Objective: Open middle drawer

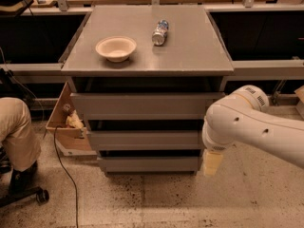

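Camera view looks down on one grey cabinet (209,87) with three drawer fronts stacked one under another. We count one tall upper front (142,106), one middle drawer (145,139) and one small lowest front (148,164). The middle drawer sits second from the top, between dark gaps above and below. Its long axis runs left to right and its flat, handleless front faces us. It is plain matte grey and rectangular.

On the smooth grey tabletop (190,51) we see two things. One is a round, shallow, cream bowl (116,48), standing upright near the left front. The other is a small can (160,32) lying on its side further back, well apart from the bowl.

One glossy white arm (256,127) with rounded joints comes in from the right. Its pale yellowish end effector (212,163) hangs downward just beside the cabinet's lower right corner, level with the lowest front. It is released, but we cannot tell whether it touches the cabinet.

Left of the cabinet stands one open cardboard box (64,132). Nearby are one leg in tan trousers (19,132) and one dark cable (64,170) trailing over the speckled floor (156,203).
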### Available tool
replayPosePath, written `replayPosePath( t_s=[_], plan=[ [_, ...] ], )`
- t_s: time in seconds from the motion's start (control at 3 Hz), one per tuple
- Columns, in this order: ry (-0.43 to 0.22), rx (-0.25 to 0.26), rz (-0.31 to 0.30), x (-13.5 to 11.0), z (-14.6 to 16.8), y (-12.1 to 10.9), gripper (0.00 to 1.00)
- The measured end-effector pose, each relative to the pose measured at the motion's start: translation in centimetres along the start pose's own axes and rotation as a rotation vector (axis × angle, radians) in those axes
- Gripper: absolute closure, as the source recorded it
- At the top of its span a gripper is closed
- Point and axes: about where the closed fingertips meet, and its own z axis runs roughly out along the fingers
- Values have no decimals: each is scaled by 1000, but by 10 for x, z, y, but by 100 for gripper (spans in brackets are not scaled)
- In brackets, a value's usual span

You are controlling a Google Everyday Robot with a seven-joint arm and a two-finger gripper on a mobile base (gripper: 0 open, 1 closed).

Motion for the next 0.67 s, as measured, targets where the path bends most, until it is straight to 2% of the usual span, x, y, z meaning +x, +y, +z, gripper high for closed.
replayPosePath(
  t_s=[0.67],
  plan=[
    [3,3,3,1,0,0,0]
  ],
)
